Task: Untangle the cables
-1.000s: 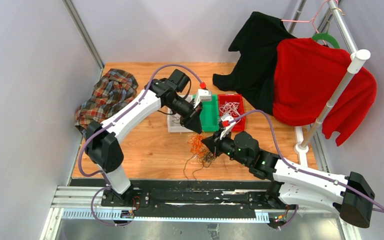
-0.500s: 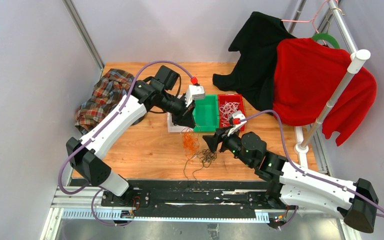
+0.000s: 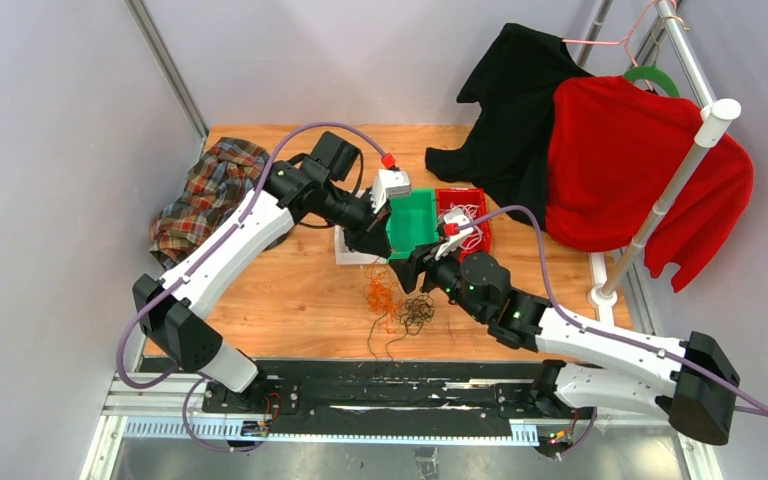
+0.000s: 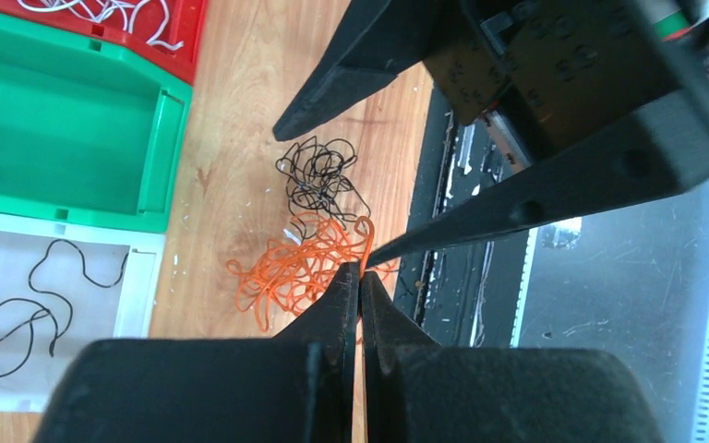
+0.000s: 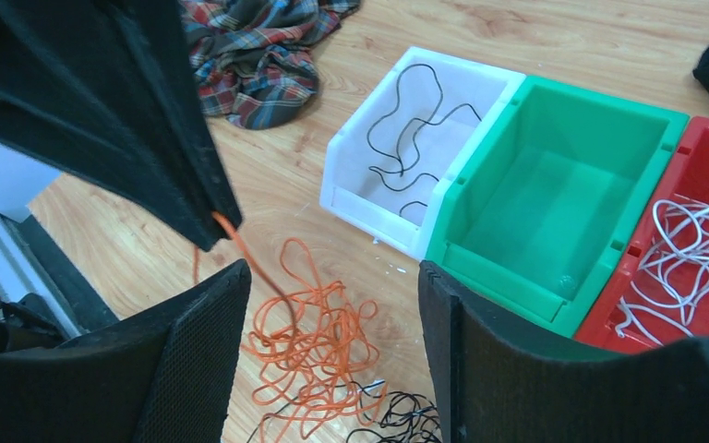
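A loose orange cable tangle [image 3: 381,297] [image 5: 309,360] hangs over the wooden table, with a black cable tangle [image 3: 418,312] [image 4: 318,175] on the table beside it. My left gripper [image 3: 378,250] [image 4: 360,269] hangs above them, shut on one orange strand that runs down to the tangle [image 4: 300,268]. Close to its right, my right gripper [image 3: 415,275] [image 5: 332,277] stands open over the cables with nothing between its fingers. One black cable [image 5: 406,120] lies in the white bin [image 5: 369,208]. White cables [image 5: 692,240] lie in the red bin [image 5: 628,323].
An empty green bin [image 3: 415,225] [image 5: 517,286] stands between the white and red bins. A plaid cloth [image 3: 215,190] lies at the table's left. A black garment [image 3: 520,110] and a red sweater [image 3: 630,165] hang on a rack at the right.
My right gripper has opened and moved up-left toward the left gripper. The left arm lifted the orange strand a little, and the orange tangle shifted left of the black one.
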